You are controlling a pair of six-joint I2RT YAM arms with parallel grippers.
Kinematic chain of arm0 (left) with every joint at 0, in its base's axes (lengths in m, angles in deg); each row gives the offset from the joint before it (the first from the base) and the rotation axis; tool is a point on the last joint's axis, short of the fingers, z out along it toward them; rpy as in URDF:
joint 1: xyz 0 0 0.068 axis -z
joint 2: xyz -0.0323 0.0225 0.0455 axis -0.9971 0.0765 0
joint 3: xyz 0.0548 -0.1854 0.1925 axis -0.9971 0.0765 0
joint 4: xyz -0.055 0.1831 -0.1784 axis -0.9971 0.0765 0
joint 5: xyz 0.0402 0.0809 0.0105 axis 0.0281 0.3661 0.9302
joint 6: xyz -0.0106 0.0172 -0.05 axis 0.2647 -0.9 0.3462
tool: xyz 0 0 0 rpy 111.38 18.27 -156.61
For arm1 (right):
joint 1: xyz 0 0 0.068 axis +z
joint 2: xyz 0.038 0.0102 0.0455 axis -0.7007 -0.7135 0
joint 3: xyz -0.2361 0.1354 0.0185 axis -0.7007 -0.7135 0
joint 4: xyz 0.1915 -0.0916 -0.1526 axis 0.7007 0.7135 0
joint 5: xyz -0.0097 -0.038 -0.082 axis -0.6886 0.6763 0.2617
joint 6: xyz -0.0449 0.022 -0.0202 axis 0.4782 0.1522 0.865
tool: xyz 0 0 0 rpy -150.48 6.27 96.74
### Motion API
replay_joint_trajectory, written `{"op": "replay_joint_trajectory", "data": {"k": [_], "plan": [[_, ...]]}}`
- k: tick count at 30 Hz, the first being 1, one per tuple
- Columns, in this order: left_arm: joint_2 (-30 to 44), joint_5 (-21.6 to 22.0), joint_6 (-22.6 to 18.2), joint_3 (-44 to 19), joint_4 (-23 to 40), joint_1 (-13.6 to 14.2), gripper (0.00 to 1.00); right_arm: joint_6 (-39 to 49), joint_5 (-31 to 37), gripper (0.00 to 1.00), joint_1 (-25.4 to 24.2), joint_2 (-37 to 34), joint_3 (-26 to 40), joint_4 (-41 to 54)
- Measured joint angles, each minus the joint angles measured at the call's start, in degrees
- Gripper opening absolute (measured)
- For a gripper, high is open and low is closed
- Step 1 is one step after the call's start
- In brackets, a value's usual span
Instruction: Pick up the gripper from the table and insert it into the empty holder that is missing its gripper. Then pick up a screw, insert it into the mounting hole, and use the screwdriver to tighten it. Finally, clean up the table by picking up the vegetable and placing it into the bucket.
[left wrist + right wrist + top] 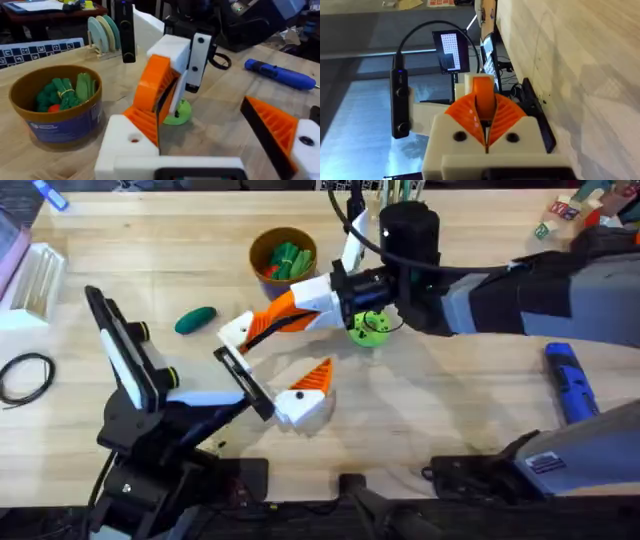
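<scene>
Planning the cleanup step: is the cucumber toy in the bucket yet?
No. The vegetable lies on the table, left of the bucket.

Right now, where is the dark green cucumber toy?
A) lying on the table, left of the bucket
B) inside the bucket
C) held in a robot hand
A: the vegetable lies on the bare table, left of and nearer than the bucket, with no gripper touching it.

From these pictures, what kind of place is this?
Probably a robotics lab or workshop bench: a butcher-block table with a blue screwdriver, a checkerboard sheet as used for camera calibration, and a small screen beyond the table's edge.
</scene>
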Motion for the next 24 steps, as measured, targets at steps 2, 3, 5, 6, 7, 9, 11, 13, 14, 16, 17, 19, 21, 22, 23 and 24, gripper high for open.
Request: {"op": "replay_joint_trajectory", "data": {"k": [2, 3, 5, 6, 7, 9, 11, 13, 14, 16, 17, 19, 21, 22, 23, 24], "plan": [[0.0, 0.1, 0.1, 0.0, 0.0, 0.0, 0.988, 0.0, 0.2, 0.009, 0.1, 0.0, 0.0, 0.0], [0.0, 0.1, 0.2, 0.0, 0.0, 0.0, 0.988, 0.0, 0.2, 0.009, 0.1, 0.0, 0.0, 0.0], [0.0, 0.1, 0.2, 0.0, 0.0, 0.0, 0.988, 0.0, 0.3, 0.009, 0.1, 0.0, 0.0, 0.0], [0.0, 0.1, 0.2, 0.0, 0.0, 0.0, 0.988, 0.0, 0.3, 0.009, 0.1, 0.0, 0.0, 0.0], [0.0, 0.1, 0.2, 0.0, 0.0, 0.0, 0.988, 0.0, 0.3, 0.009, 0.1, 0.0, 0.0, 0.0], [0.0, 0.2, 0.2, 0.0, 0.0, 0.0, 0.988, 0.0, 0.3, 0.020, 0.1, 0.0, 0.0, 0.0], [0.0, 0.2, 0.2, 0.0, 0.0, 0.0, 0.988, 0.2, 0.3, 0.086, 0.1, 0.0, 0.0, 0.0], [0.0, 0.2, 0.1, 0.0, 0.0, 0.0, 0.989, 0.2, 0.3, 0.117, 0.2, 0.0, 0.0, -0.1], [0.0, 0.2, 0.1, 0.0, 0.0, 0.0, 0.988, 0.3, 0.3, 0.144, 0.2, -0.1, 0.0, -0.5], [0.0, -0.5, -0.4, 0.0, -0.1, 0.0, 0.988, 0.5, 0.1, 0.228, 0.3, -0.5, 0.0, -2.8], [0.0, -1.6, -0.6, 0.0, -0.1, 0.3, 0.988, 0.6, 0.0, 0.281, 0.8, -0.7, 0.0, -4.0], [0.0, -3.3, -0.9, 0.0, -0.1, 0.9, 0.988, 0.7, -0.6, 0.379, 1.7, -1.1, 0.0, -5.8], [0.0, -4.4, -1.0, 0.0, -0.1, 1.1, 0.988, 0.7, -1.3, 0.446, 2.4, -1.2, 0.0, -6.5], [0.0, -4.7, -1.1, 0.0, -0.1, 1.1, 0.988, 0.8, -1.5, 0.468, 2.5, -1.2, 0.0, -6.5], [0.0, -4.9, -1.2, 0.0, -0.1, 1.1, 0.988, 0.8, -1.6, 0.499, 2.5, -1.2, 0.0, -6.5], [0.0, -5.1, -1.2, 0.0, -0.1, 1.1, 0.988, 0.9, -1.7, 0.551, 2.5, -1.2, 0.0, -6.5]]}}
